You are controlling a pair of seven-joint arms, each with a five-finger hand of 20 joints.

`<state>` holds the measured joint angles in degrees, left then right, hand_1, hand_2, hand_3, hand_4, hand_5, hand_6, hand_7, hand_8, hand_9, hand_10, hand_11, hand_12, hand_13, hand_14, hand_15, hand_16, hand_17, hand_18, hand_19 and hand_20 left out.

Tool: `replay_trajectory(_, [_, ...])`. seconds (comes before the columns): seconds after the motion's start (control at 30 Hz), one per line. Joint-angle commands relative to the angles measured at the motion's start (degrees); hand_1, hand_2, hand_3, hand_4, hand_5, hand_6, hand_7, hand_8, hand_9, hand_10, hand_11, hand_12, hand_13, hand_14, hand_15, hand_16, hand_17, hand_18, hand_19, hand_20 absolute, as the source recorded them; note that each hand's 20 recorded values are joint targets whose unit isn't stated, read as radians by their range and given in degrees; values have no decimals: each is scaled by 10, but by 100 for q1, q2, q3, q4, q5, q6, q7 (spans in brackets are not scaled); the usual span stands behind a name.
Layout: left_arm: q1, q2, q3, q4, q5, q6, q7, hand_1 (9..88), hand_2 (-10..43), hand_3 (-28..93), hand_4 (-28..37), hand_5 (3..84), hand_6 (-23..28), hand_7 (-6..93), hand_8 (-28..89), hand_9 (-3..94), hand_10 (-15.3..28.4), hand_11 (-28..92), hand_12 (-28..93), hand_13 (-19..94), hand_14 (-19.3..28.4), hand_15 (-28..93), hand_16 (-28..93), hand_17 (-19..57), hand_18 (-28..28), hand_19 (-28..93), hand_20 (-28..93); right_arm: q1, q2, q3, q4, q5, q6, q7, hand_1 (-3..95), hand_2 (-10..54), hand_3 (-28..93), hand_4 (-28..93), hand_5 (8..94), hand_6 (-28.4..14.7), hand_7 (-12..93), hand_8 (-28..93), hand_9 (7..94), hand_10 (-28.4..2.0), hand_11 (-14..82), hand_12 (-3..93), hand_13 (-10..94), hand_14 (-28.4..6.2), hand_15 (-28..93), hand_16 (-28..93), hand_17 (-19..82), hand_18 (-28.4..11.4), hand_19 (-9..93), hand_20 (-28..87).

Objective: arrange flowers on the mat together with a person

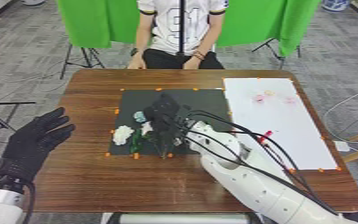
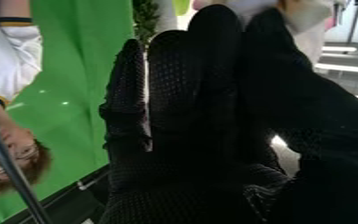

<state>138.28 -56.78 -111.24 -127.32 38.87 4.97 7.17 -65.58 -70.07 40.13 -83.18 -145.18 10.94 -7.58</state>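
A low sweep by the right hand (image 1: 165, 114) (fingers straight), above the mat (image 1: 209, 101), could shift the white flower (image 1: 122, 135) there.

Part of black mat (image 1: 209, 101) hidden behind right robot hand (image 1: 165, 114); pink shapes (image 1: 260, 99) on white mat (image 1: 295, 142) blurred.

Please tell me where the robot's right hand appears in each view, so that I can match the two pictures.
Head view: the right hand is near the centre, over the dark mat.
Right wrist view: it is large, across the middle of the picture.
Shared landmark: the green curtain, beyond the table in the head view and behind the hand in the right wrist view.
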Motion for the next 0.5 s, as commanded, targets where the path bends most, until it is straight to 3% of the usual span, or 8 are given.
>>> replay_trajectory(0.03, [35, -18, -6, 32, 5, 6, -48, 251, 8, 709, -262, 412, 61, 132, -75, 336, 141, 208, 141, 272, 166, 360, 10, -71, 234, 486, 155, -44, -49, 144, 16, -56, -81, 97, 422, -95, 748, -283, 627, 29, 507, 11, 730, -74, 369, 467, 661, -58, 664, 304, 258, -158, 660, 460])
replay_trajectory(0.37, [40, -29, -11, 22, 11, 0, -59, 250, 8, 711, -262, 413, 62, 132, -75, 335, 141, 207, 141, 272, 166, 359, 10, -71, 234, 486, 155, -99, -22, 209, -116, 6, -156, 58, 408, -95, 746, -283, 620, 28, 505, 13, 717, -80, 402, 430, 655, -62, 667, 300, 253, -160, 658, 460])
replay_trajectory(0.5, [46, -48, -27, 13, 11, 0, -65, 250, 8, 711, -263, 412, 62, 132, -75, 336, 141, 208, 142, 272, 167, 360, 10, -72, 234, 486, 155, -249, 36, 460, -421, 26, -262, 37, 402, -95, 746, -283, 615, 27, 502, 13, 711, -82, 407, 425, 648, -62, 663, 301, 250, -161, 656, 459])
